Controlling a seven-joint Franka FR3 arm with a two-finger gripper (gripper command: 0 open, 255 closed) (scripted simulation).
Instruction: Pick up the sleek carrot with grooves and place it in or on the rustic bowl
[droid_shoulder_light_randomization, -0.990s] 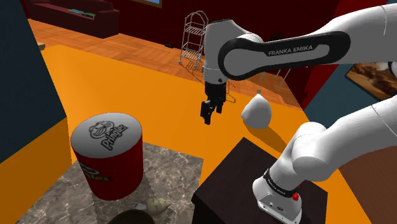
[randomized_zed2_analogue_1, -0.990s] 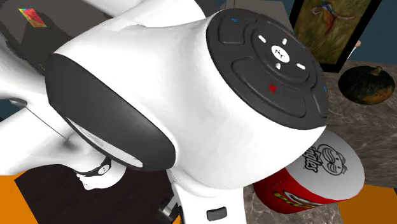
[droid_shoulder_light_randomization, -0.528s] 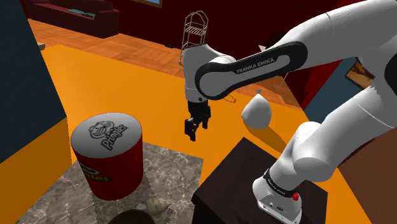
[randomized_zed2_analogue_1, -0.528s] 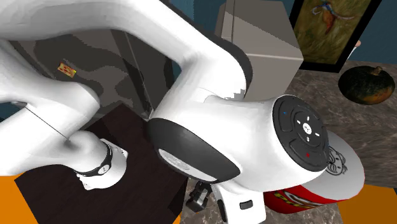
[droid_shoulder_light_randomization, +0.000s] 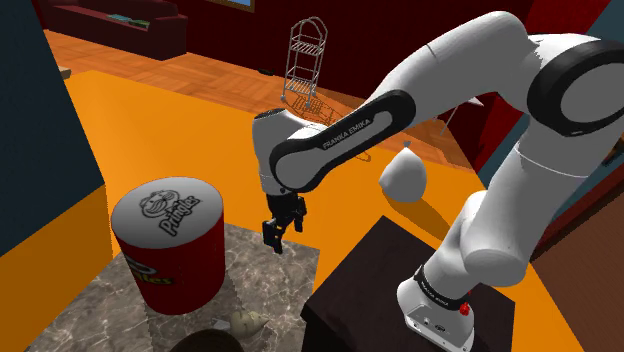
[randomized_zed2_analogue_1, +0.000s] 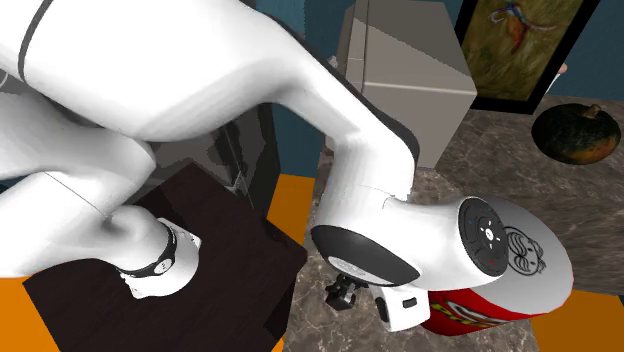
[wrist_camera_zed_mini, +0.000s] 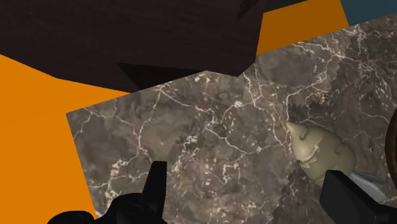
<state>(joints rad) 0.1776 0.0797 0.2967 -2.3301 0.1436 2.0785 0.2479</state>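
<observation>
The carrot is drawn pale beige, tapered and ridged, and lies on the dark marble table. In the shoulder view the carrot lies near the bottom edge, beside a dark round thing cut off by the frame; I cannot tell whether that is the bowl. My black gripper hangs above the marble table, up and to the right of the carrot. In the wrist view the gripper is open with nothing between its fingers, and the carrot lies just beyond one fingertip. The gripper also shows under the forearm.
A tall red Pringles can stands on the marble, left of the gripper in the shoulder view. The dark stand borders the table. A dark squash-like thing lies farther off. A white sack sits on the orange floor.
The arm has swung down and toward the shoulder view's left, carrying the gripper from over the orange floor to over the marble table. The fingers stayed open.
</observation>
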